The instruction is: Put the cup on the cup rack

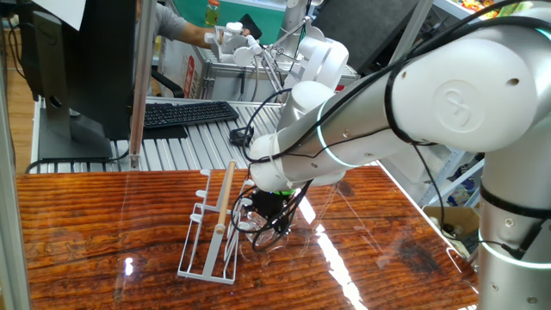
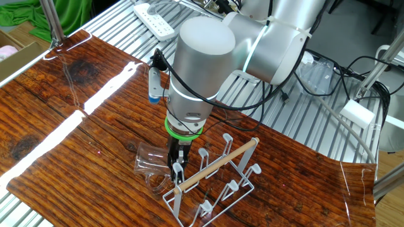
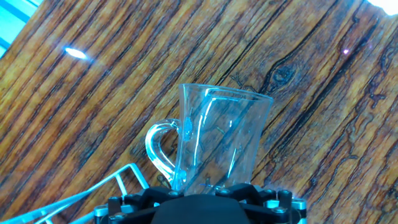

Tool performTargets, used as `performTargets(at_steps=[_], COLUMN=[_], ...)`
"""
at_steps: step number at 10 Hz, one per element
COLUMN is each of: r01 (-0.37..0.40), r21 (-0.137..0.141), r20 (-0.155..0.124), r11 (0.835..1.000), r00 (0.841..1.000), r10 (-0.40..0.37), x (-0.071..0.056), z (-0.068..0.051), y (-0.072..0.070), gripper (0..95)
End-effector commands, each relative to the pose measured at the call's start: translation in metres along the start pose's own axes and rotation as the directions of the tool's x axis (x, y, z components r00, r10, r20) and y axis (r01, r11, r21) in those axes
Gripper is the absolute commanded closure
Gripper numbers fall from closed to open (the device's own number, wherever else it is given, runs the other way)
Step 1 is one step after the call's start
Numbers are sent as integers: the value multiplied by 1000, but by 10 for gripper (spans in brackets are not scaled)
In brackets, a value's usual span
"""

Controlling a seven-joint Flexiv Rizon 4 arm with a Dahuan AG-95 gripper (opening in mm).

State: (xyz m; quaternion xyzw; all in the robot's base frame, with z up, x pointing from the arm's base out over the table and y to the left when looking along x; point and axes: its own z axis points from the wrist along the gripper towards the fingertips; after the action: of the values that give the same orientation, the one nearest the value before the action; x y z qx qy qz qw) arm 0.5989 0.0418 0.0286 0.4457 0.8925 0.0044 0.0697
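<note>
The cup point(image 3: 219, 134) is a clear glass tumbler with a small handle on its left side. It lies tilted on its side on the wooden table, and its base end is under my gripper point(image 3: 208, 186). In one fixed view my gripper point(image 1: 263, 215) is at the cup point(image 1: 269, 234) right beside the cup rack point(image 1: 205, 258). The rack is white wire with a light wooden rod handle point(image 1: 224, 196). In the other fixed view the cup point(image 2: 149, 165) sticks out left of my gripper point(image 2: 177, 165), at the near end of the rack point(image 2: 228, 184). My fingertips are hidden in the hand view.
The wooden table point(image 2: 76, 126) carries strong light reflections. A corner of the rack's wire point(image 3: 121, 177) shows at the lower left of the hand view. Behind the table are a keyboard point(image 1: 185, 113), a monitor, cables and a person's arm point(image 1: 185, 30).
</note>
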Motion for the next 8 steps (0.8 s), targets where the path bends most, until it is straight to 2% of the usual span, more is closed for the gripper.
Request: performTargets(at_steps=[1,2,3,4,5,6,7,8], r01=[13,17,20,26,36,44,48,59], r21=[3,3,2,1,-4,-6,-6,-7], r20=[6,6,7,7,5,7,7,9], r11=[1000,1000,1000,1000,999,999,999,998], r00=[1000,1000,1000,1000,999,999,999,998], r10=[-13,-17,-20,-26,-36,-44,-48,-59], x=[0,0,0,0,0,0,0,0], z=[-1,-1,-1,-2,-3,-3,-3,-2], y=[1,1,1,0,0,0,0,0], gripper=[190,380,380,570,570,760,760,950])
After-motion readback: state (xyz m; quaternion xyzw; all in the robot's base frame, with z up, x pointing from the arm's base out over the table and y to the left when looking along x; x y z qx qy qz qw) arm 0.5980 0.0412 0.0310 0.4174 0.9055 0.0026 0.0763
